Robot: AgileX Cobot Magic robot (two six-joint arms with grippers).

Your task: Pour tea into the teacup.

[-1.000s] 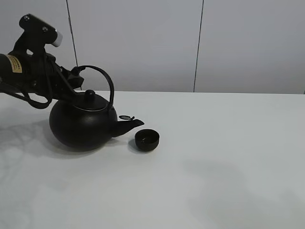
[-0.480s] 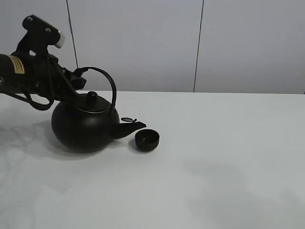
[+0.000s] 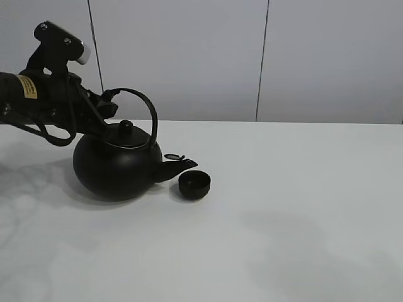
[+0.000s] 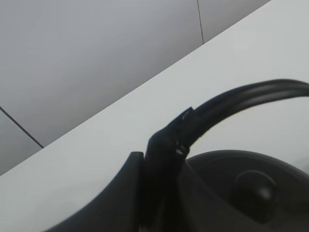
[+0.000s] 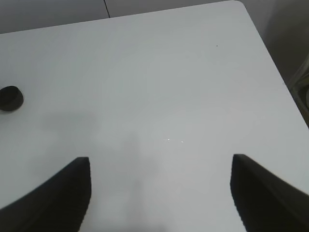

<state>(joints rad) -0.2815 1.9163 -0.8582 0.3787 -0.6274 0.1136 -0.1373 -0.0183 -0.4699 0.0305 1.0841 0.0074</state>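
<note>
A big round black kettle point(image 3: 118, 167) hangs tilted just above the white table point(image 3: 283, 207), its spout point(image 3: 182, 165) pointing right and slightly up. The spout's tip is just above the far rim of the small black teacup point(image 3: 194, 184). My left gripper point(image 3: 106, 104) is shut on the left end of the kettle's arched handle point(image 3: 143, 104). The left wrist view shows the handle point(image 4: 241, 99) clamped between the dark fingers point(image 4: 161, 159), with the lid knob point(image 4: 253, 189) below. My right gripper point(image 5: 161, 193) stands open over bare table, far from the teacup point(image 5: 9, 98).
A grey panelled wall point(image 3: 264, 56) stands behind the table. The table's rounded far corner and edge point(image 5: 251, 21) appear in the right wrist view. The right arm is outside the exterior view.
My left gripper has carried the kettle slightly right. Its spout has moved closer to the teacup. The teacup and the right gripper have not moved.
</note>
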